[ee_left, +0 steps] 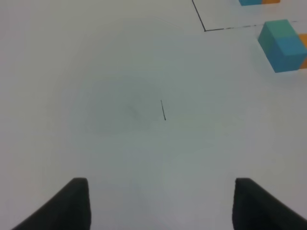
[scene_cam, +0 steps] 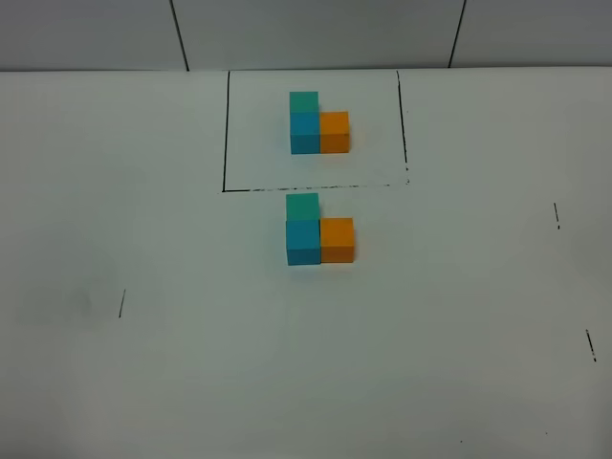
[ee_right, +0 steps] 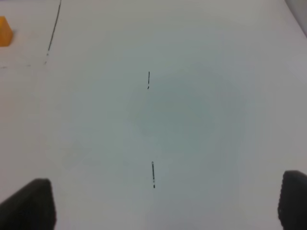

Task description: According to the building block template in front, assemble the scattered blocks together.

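from the high camera, the template [scene_cam: 318, 124] sits inside its black drawn frame [scene_cam: 226, 134] near the far edge of the table [scene_cam: 191, 363], and the three loose blocks [scene_cam: 319, 234] stand just in front of it, touching in the same l shape: green behind blue, orange beside blue. the left wrist view shows the left gripper [ee_left: 160, 203] spread wide and empty over bare table, blocks well apart. the right wrist view shows the right gripper [ee_right: 165, 201] likewise parted, holding nothing. the assembly looks finished; the next move calls only for checking alignment
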Available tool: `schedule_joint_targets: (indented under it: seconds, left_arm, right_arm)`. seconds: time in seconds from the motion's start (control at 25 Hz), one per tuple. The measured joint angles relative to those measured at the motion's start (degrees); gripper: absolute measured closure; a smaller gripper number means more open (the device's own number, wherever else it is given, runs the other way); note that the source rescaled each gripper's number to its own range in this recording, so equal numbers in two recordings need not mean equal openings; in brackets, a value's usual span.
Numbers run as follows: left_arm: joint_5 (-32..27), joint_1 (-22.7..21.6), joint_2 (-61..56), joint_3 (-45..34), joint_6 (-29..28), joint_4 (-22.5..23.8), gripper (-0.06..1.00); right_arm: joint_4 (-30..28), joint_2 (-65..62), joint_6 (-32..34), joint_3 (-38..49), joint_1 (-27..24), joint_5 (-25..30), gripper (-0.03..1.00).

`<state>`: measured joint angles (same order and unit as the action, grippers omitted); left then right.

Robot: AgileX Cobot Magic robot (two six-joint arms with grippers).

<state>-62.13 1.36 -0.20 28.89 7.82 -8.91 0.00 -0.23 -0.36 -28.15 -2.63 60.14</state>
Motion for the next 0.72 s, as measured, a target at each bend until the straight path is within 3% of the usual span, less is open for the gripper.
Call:
schedule_joint_targets:
  seconds: [0.72]
  left_arm:
    - [0.0, 0.0, 0.0, 0.0, 0.1, 0.0, 0.59]
  right_arm:
    - [0.0, 0.0, 0.0, 0.0, 0.0, 0.0, 0.19]
